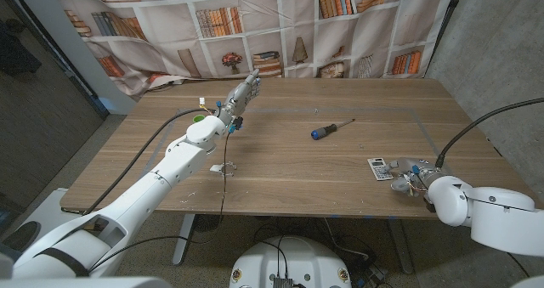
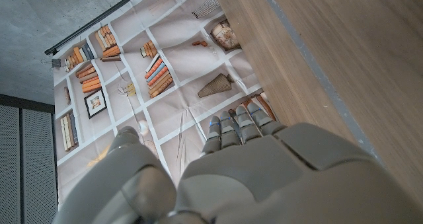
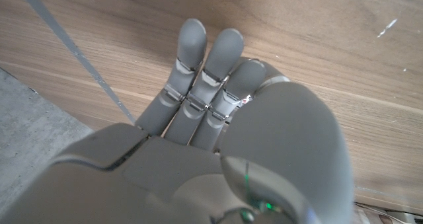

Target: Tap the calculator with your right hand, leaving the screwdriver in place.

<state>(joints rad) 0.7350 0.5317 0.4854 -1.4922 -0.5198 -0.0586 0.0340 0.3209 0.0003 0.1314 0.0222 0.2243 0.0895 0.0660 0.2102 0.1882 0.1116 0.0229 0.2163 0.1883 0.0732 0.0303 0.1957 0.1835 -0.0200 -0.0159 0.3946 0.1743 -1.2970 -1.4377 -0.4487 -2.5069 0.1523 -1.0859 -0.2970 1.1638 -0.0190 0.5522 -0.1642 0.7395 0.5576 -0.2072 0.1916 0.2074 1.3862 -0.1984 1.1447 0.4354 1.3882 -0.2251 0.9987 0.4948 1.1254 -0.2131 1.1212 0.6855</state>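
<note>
Resting beside the calculator (image 1: 380, 168), the right hand (image 1: 411, 177) holds nothing, fingers curled together; screwdriver (image 1: 331, 129) lies well apart.

Even, moderately bright light falls on the tabletop (image 1: 289, 160) from above, leaving only faint, soft shadows under the left arm and beside the screwdriver (image 1: 331, 129). The room past the tabletop's left edge is dim. The head view is sharp, with slight bending toward its corners. In both wrist views the near hand surfaces (image 3: 218, 151) are soft and out of focus, while the wood grain stays crisp. There is no harsh glare.
</note>
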